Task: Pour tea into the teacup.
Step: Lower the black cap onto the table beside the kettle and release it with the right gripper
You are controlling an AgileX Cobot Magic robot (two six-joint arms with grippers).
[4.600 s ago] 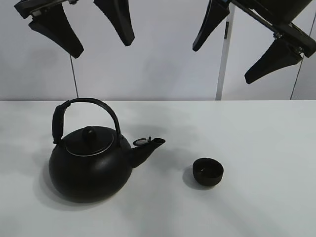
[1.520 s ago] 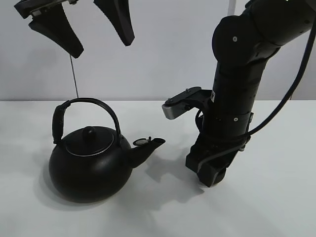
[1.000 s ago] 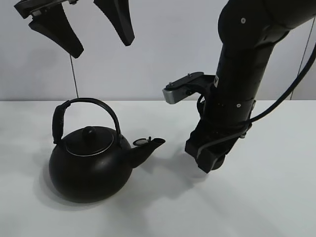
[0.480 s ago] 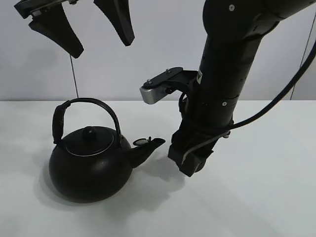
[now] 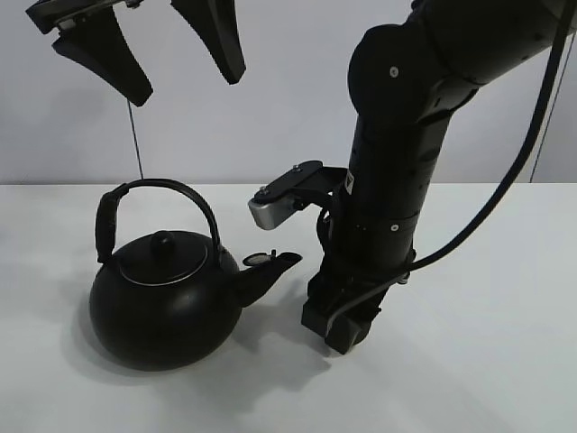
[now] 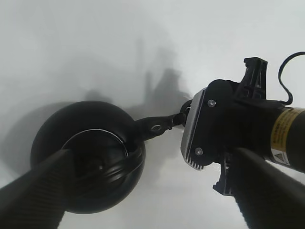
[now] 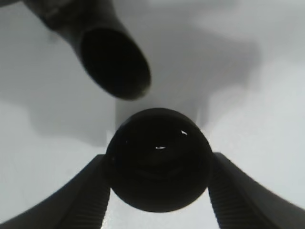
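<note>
- The right claw (image 5: 338, 329) is closed on the cup (image 7: 158, 160), with one finger pressing on each side of it.
- The cup is just beside the kettle (image 5: 167, 302), on the spout side and near the tip of the spout (image 5: 270, 269). It is low over the table (image 5: 487, 343); I cannot tell if it touches the table.
- The kettle stands upright.
- The left claw (image 5: 185, 83) hangs high above the kettle, its fingers wide apart and holding nothing.

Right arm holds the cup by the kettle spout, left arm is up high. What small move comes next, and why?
Probably nudge the teacup under the spout. The right gripper is shut on the teacup, which sits just short of the spout's mouth; the left gripper hangs open, high above the kettle handle, so no pour is starting yet.
</note>
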